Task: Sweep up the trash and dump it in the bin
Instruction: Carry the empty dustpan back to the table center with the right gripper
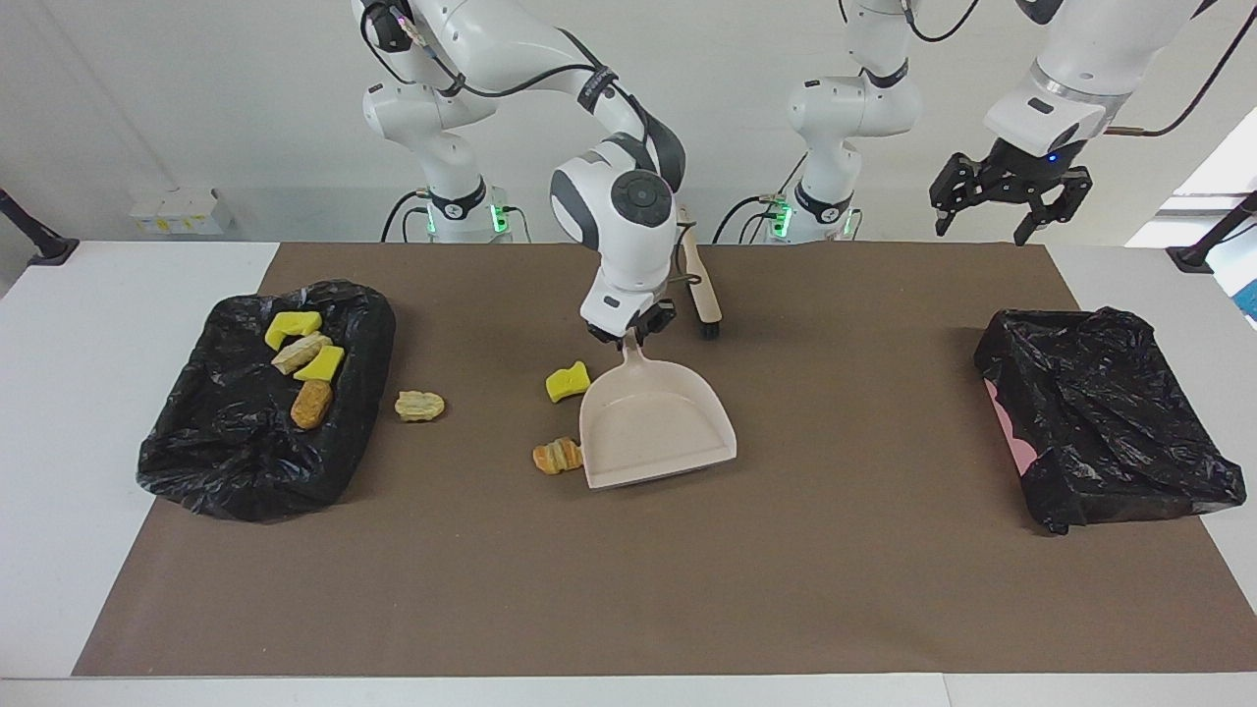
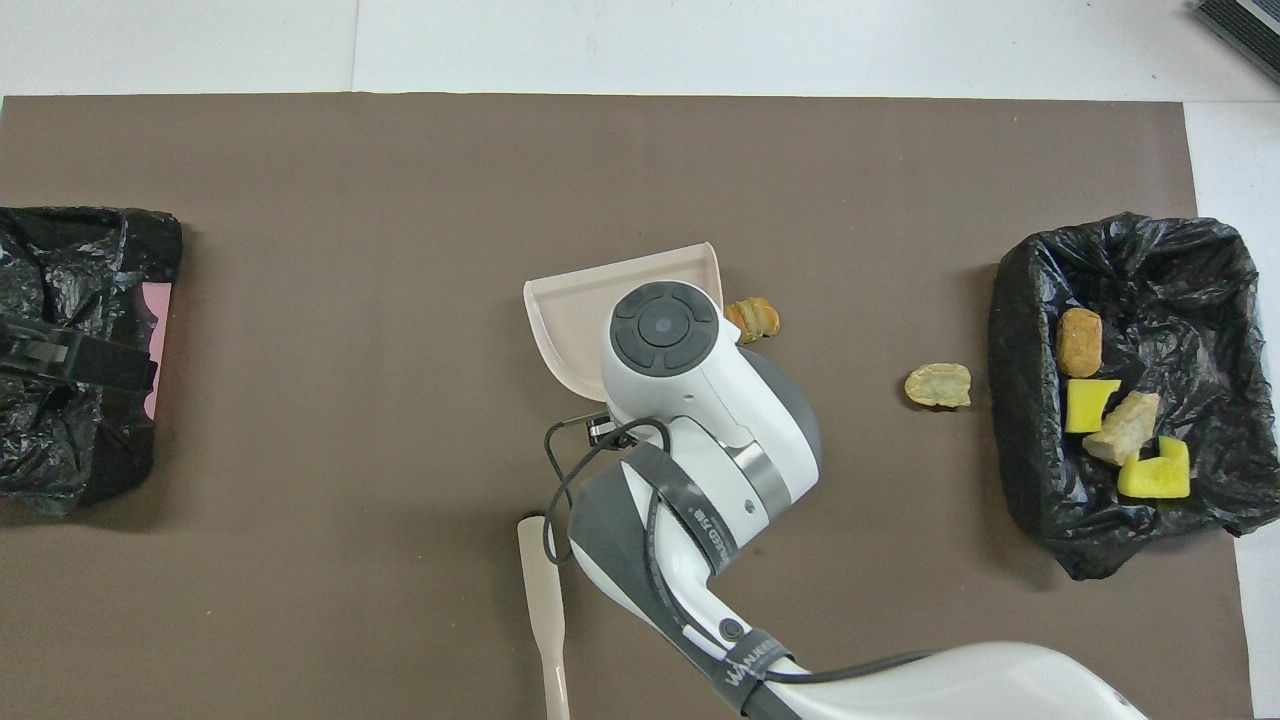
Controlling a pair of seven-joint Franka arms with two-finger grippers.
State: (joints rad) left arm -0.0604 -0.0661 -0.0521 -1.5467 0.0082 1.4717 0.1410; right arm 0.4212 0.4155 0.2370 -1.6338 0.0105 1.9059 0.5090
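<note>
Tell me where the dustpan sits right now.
The dustpan lies mid-mat, beside the yellow sponge and orange scrap, its handle in the right claw.

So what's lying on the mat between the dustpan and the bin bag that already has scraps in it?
One tan scrap lies on the bare mat between the dustpan and the filled bin bag, close beside the bag. The facing view shows it plainly, and the overhead view agrees.
</note>
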